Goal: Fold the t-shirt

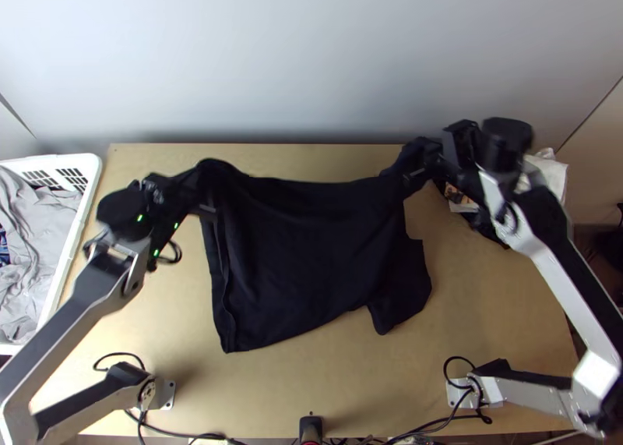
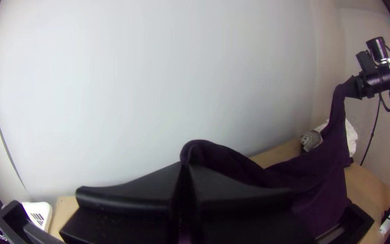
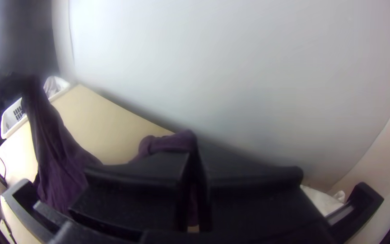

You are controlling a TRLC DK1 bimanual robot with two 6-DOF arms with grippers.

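Note:
The black t-shirt (image 1: pixel 311 242) hangs between both grippers over the middle of the table, its upper edge sagging and its lower part spread toward the near side. My left gripper (image 1: pixel 204 188) is at its upper left corner, and my right gripper (image 1: pixel 424 164) at its upper right corner. In the left wrist view the left gripper (image 2: pixel 186 180) is shut on a bunched bit of the t-shirt (image 2: pixel 317 180). The right wrist view has the right gripper (image 3: pixel 195 176) shut on another fold of the t-shirt (image 3: pixel 59 167), whose far end rises to the left gripper.
A white basket (image 1: pixel 89 184) with grey cloth stands at the left edge. White cloth (image 1: pixel 549 172) and other items lie at the back right, beneath the right arm. Cables run along the near edge. Bare tabletop (image 1: pixel 296 383) shows in front of the t-shirt.

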